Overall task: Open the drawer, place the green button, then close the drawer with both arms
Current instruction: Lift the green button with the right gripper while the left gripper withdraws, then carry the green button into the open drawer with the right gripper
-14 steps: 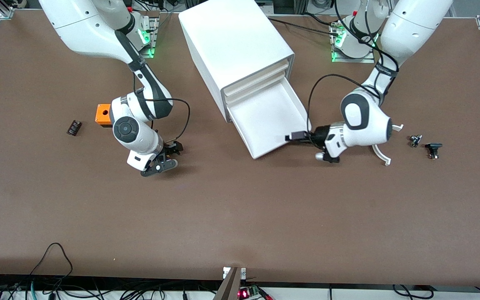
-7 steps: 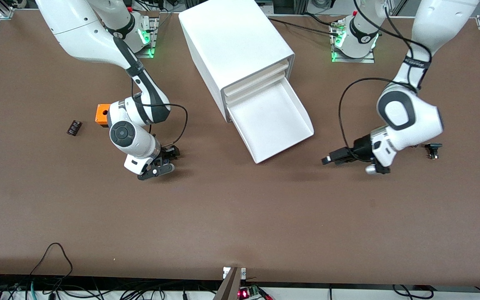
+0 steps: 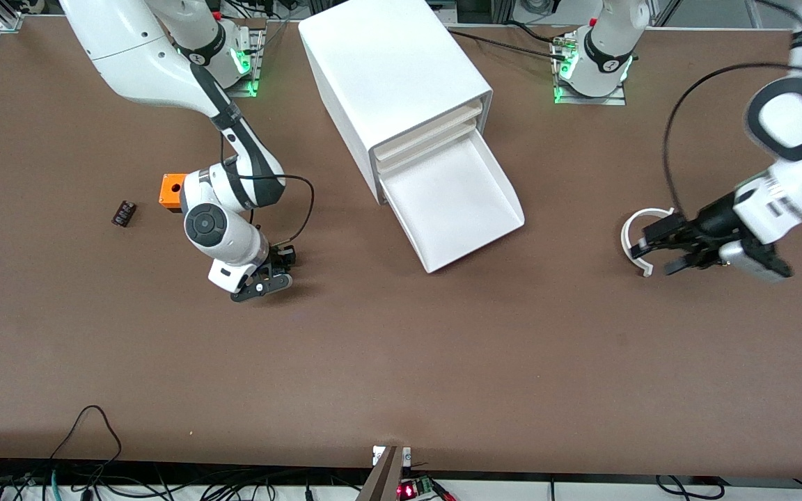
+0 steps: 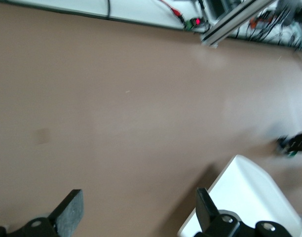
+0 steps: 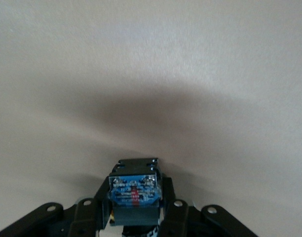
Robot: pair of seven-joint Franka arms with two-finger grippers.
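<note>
Right end effector (image 3: 277,270) sits low at the table (image 3: 401,362), well toward the right arm's end from the cabinet, and its fingers have just closed from wide open onto the button (image 5: 133,193); the right wrist view shows the blue-and-black body pinched between the two black fingers (image 5: 87,210), the cap out of sight. Left end effector (image 3: 655,247) has swung away from the drawer's front corner and now hangs with jaws spread wide and nothing between them, over a curved white part (image 3: 628,239) toward the left arm's end of the table. Drawer (image 3: 453,202), the lowest in the white cabinet (image 3: 390,66), stands pulled out and empty. Judgement: opening is done, the pick looks made, and the carry to the drawer comes next, then the close. Surface is plain brown and matte. An orange cube (image 3: 172,190) with a hole and a small dark block (image 3: 123,213) lie beside the right arm. Cables trail along the table's near edge.
</note>
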